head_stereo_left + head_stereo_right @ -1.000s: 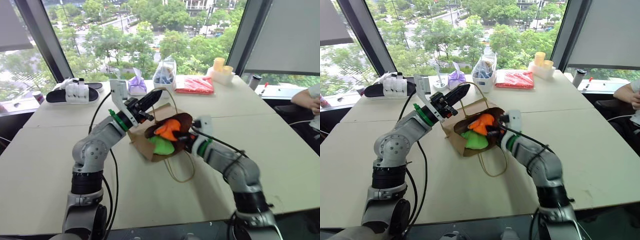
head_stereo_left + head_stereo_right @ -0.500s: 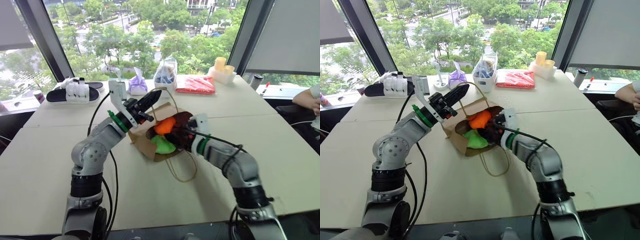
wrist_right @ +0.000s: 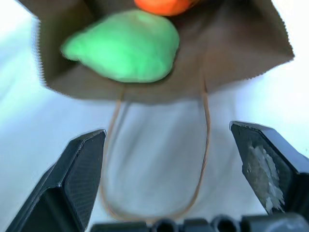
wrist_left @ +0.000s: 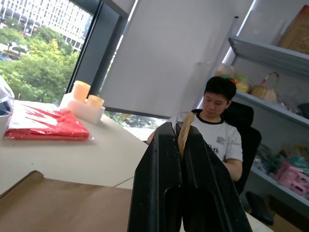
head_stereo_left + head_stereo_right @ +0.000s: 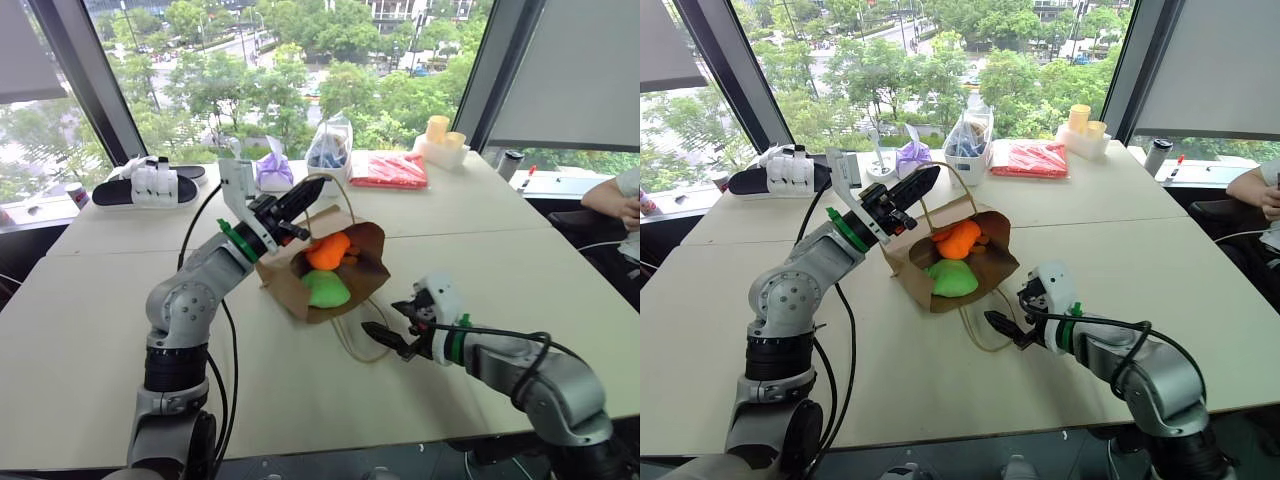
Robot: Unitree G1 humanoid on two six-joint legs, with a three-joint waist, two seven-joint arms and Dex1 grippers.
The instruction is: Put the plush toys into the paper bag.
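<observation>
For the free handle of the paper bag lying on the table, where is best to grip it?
Probably the far end of the loop handle, from the open right gripper's side. It lies flat on the table, away from the paper bag's mouth.

No lettering, number, brand or sign can be read on anything here. The paper bag [image 5: 300,280] is plain brown with no print. The red packet [image 5: 390,170] shows pale marks too small to make out. The person's white shirt [image 4: 218,140] bears a small dark emblem on the chest, too blurred to read.
</observation>
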